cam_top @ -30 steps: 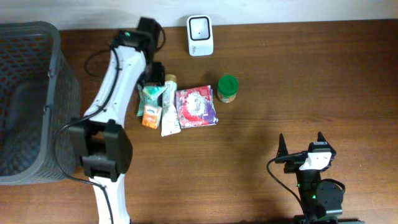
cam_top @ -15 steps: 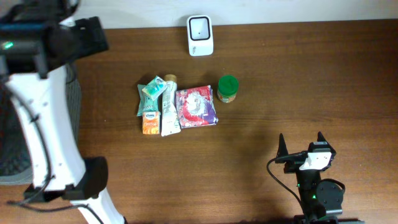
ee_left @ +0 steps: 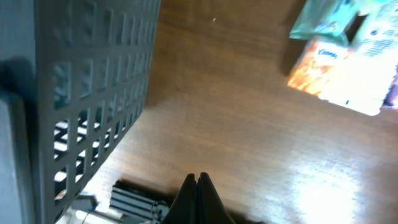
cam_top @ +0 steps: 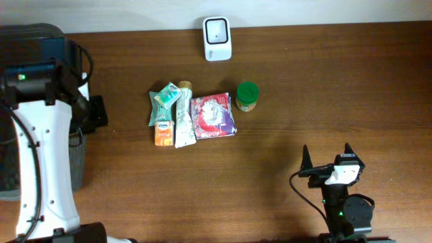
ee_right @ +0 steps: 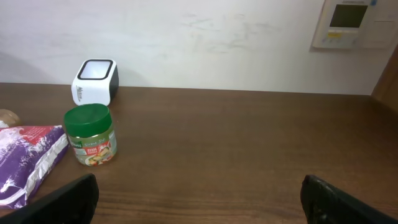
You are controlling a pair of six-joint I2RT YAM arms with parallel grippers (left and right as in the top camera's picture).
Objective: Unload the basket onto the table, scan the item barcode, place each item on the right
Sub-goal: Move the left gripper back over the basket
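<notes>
Left claw (ee_left: pixel 197 180): fingers pressed together, pinching nothing; it hangs beside the basket (ee_left: pixel 93 81) at the table's left.
Right claw (ee_right: pixel 199 200): spread wide and empty, parked near right, well apart from everything.
Items: a cluster left of centre, with the teal packet (cam_top: pixel 164 100), orange packet (cam_top: pixel 163 129), tube (cam_top: pixel 183 116) and pouch (cam_top: pixel 213 116) lying flat and touching. The jar (cam_top: pixel 247 96) stands upright just right of them. None is lifted.
Scanner (cam_top: pixel 217 30): far edge, beyond the cluster, its window facing up.
Step in hand: probably moving the left claw away from the items.
Doing it well: spread the left claw before descending. The flat packs crowd each other, so a careless pinch would drag neighbours. Grip by the edges, leaving the barcode bare. No barcode shows from here.
</notes>
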